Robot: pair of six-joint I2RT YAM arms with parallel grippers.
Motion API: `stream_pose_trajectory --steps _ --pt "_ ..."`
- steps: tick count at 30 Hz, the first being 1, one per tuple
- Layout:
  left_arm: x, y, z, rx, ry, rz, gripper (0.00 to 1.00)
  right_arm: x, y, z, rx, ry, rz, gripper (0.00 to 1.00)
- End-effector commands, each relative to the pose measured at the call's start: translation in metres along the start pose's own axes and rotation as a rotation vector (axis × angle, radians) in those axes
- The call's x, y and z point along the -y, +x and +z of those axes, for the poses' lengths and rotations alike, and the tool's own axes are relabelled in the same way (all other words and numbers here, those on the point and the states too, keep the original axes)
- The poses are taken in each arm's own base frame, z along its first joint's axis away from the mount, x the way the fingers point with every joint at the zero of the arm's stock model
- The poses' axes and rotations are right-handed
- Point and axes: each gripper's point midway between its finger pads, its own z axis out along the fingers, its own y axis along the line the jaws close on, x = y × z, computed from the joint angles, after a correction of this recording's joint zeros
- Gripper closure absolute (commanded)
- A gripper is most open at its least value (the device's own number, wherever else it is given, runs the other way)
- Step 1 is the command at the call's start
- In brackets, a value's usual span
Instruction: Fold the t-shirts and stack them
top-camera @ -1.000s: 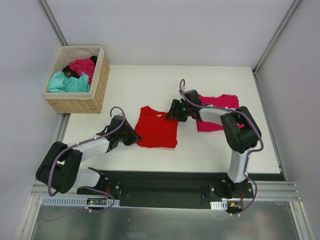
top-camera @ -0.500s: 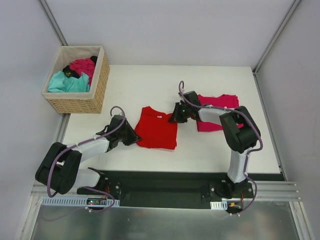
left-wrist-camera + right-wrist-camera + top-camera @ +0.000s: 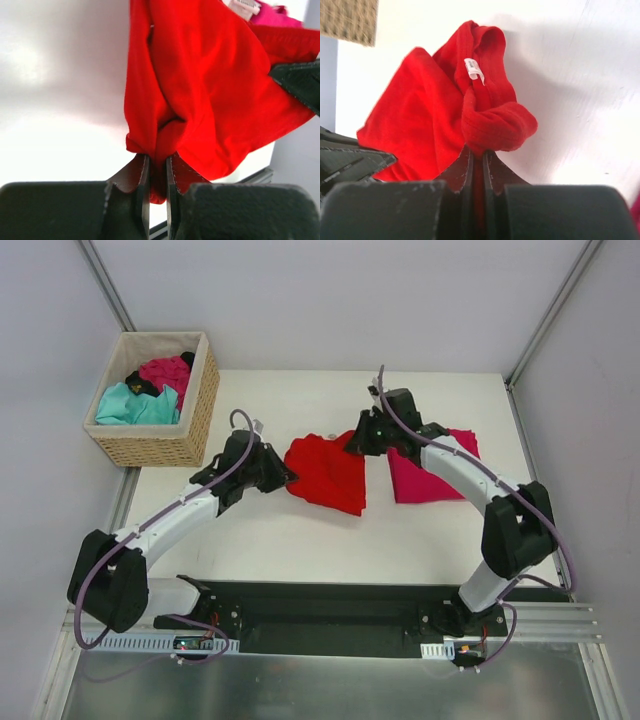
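Observation:
A bright red t-shirt [image 3: 328,470] hangs bunched between both grippers, lifted off the white table [image 3: 300,540]. My left gripper [image 3: 284,476] is shut on its left edge; the left wrist view shows red cloth [image 3: 200,90] pinched between the jaws [image 3: 157,172]. My right gripper [image 3: 352,444] is shut on the shirt's collar side, and the right wrist view shows a fold of red cloth [image 3: 495,125] clamped at the tips [image 3: 477,160], with the white label [image 3: 474,70] above. A folded pinkish crimson t-shirt [image 3: 432,476] lies on the table under the right arm.
A tan wicker basket [image 3: 155,400] stands at the back left, off the table's corner, holding teal [image 3: 135,405], magenta [image 3: 168,372] and black cloth. Grey walls surround the table on the back and sides. The arm bases sit on a black rail at the near edge.
The right gripper has shut on the red shirt's collar edge. Both arms have risen and moved toward the back, lifting the flat shirt into a bunched hanging shape.

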Motion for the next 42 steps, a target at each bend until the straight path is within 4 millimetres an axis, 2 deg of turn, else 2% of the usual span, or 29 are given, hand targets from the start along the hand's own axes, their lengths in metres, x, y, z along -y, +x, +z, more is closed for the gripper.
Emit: stream_pose_trajectory --steps 1,2,3,4,6,7,8,9,11,12,13,14,15,16,17,18,20,21,23,24,25,27,28,30,35,42 --pt "0.049 -0.014 -0.012 0.031 0.091 0.053 1.00 -0.006 -0.038 -0.045 0.095 0.018 -0.023 0.99" --pt "0.053 -0.013 -0.007 0.023 0.087 0.057 1.00 -0.004 -0.043 -0.050 0.106 0.027 -0.016 0.99" --pt "0.061 -0.009 -0.006 0.013 0.100 0.073 1.00 0.004 -0.050 -0.056 0.123 0.040 0.001 0.99" --pt "0.073 -0.013 -0.006 0.019 0.117 0.080 1.00 0.006 -0.055 -0.061 0.131 0.041 0.008 0.99" --pt "0.083 -0.005 0.003 -0.007 0.123 0.097 1.00 0.019 -0.067 -0.074 0.156 0.056 0.042 0.99" --pt "0.096 -0.009 0.003 0.001 0.142 0.107 1.00 0.024 -0.071 -0.080 0.169 0.062 0.049 0.99" --pt "0.097 -0.007 0.011 -0.008 0.130 0.111 1.00 0.028 -0.074 -0.089 0.184 0.071 0.055 0.99" --pt "0.111 -0.008 0.011 -0.004 0.151 0.121 1.00 0.040 -0.083 -0.097 0.208 0.094 0.074 0.99" --pt "0.116 -0.006 0.025 -0.024 0.145 0.126 1.00 0.050 -0.089 -0.110 0.225 0.105 0.091 0.99" --pt "0.129 -0.007 0.025 -0.027 0.169 0.135 1.00 0.062 -0.099 -0.119 0.250 0.125 0.112 0.99" --pt "0.135 -0.007 0.029 -0.034 0.177 0.136 1.00 0.066 -0.102 -0.123 0.252 0.119 0.123 0.99" --pt "0.134 -0.002 0.039 -0.054 0.166 0.135 1.00 0.081 -0.106 -0.130 0.251 0.141 0.157 0.99" --pt "0.149 -0.007 0.039 -0.044 0.190 0.143 1.00 0.085 -0.111 -0.135 0.263 0.145 0.168 0.99" --pt "0.156 -0.004 0.042 -0.049 0.200 0.151 1.00 0.089 -0.115 -0.139 0.273 0.148 0.177 0.99" --pt "0.157 0.000 0.052 -0.068 0.196 0.154 1.00 0.102 -0.119 -0.145 0.281 0.168 0.203 0.99" --pt "0.172 -0.005 0.052 -0.060 0.223 0.161 1.00 0.106 -0.124 -0.149 0.294 0.167 0.212 0.99" --pt "0.180 0.004 0.064 -0.091 0.232 0.165 1.00 0.114 -0.131 -0.156 0.307 0.158 0.242 0.99" --pt "0.193 0.000 0.064 -0.087 0.257 0.168 1.00 0.113 -0.133 -0.155 0.301 0.150 0.243 0.99" --pt "0.199 0.009 0.076 -0.117 0.262 0.164 1.00 0.125 -0.145 -0.168 0.329 0.173 0.256 0.99" --pt "0.211 0.007 0.075 -0.113 0.285 0.167 1.00 0.127 -0.148 -0.169 0.332 0.174 0.262 0.99" --pt "0.211 0.010 0.084 -0.124 0.277 0.167 1.00 0.128 -0.153 -0.170 0.337 0.164 0.264 0.99" --pt "0.229 0.011 0.085 -0.117 0.309 0.180 1.00 0.136 -0.157 -0.171 0.338 0.168 0.286 0.99" --pt "0.229 0.013 0.093 -0.127 0.305 0.180 1.00 0.141 -0.157 -0.167 0.323 0.164 0.297 0.99" --pt "0.244 0.013 0.094 -0.123 0.328 0.182 1.00 0.146 -0.164 -0.171 0.330 0.165 0.303 1.00" --pt "0.251 0.025 0.109 -0.151 0.331 0.175 1.00 0.165 -0.167 -0.159 0.296 0.169 0.338 0.99" --pt "0.262 0.065 0.121 -0.222 0.347 0.201 1.00 0.195 -0.164 -0.147 0.272 0.198 0.394 0.99"
